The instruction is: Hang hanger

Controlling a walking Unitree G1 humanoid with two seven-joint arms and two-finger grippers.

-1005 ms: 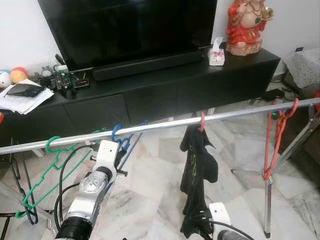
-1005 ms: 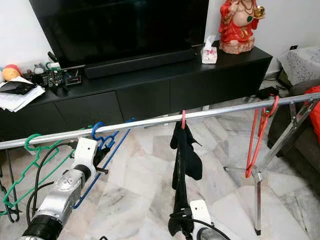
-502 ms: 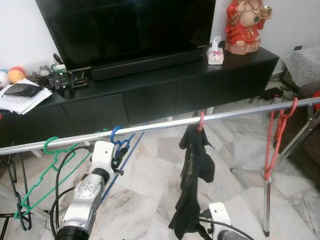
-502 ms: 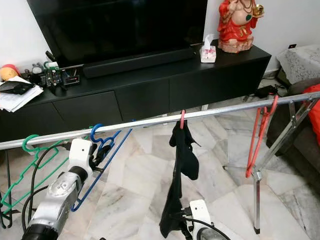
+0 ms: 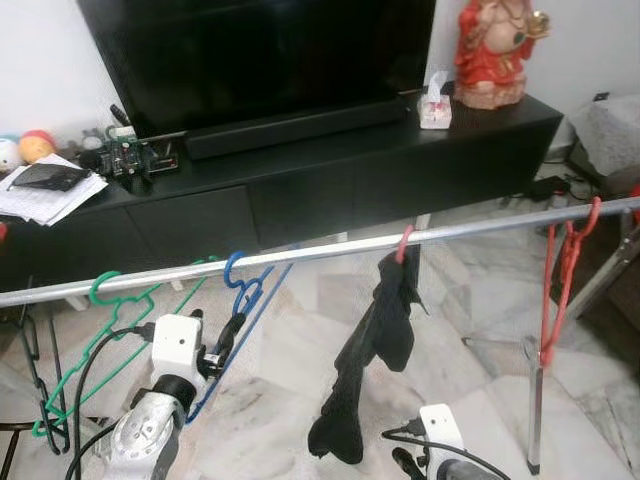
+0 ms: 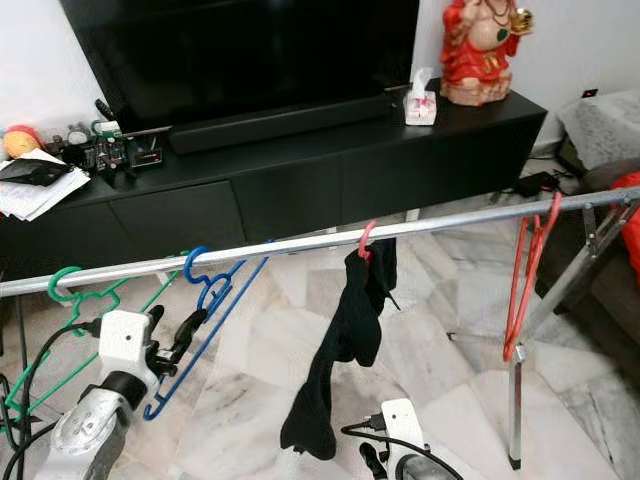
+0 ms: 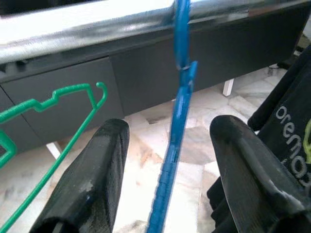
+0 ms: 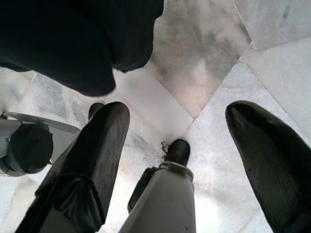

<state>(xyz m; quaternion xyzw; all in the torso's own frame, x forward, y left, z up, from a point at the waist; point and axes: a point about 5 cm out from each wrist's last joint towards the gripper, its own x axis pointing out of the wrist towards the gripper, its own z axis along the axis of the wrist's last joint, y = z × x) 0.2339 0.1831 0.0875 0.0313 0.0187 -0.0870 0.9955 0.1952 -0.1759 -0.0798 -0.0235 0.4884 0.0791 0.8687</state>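
The blue hanger (image 5: 243,300) sits with its hook over the silver rail (image 5: 300,252), body slanting down toward the marble floor (image 6: 440,330) — in the left wrist view its blue neck runs straight up the gap between the two black fingers (image 7: 87,184), touching neither. The left gripper (image 5: 222,340) is just below the rail, fingers spread apart around the hanger and gripping nothing. By the look of it the hang is made and this is the release; the good move is to draw the arm straight back and down along the hanger's own line, so neither finger catches the wire and drags the hook off the rail. To its left the green hanger (image 5: 100,320) hangs close, so no sideways swing. Further along, a black garment (image 5: 370,360) on a pink hanger (image 5: 403,243) dangles crookedly, then a red hanger (image 5: 560,270). The right gripper (image 8: 175,160) is low over the floor beneath that garment, fingers wide apart and empty — behind it all, the black TV cabinet (image 5: 330,180)
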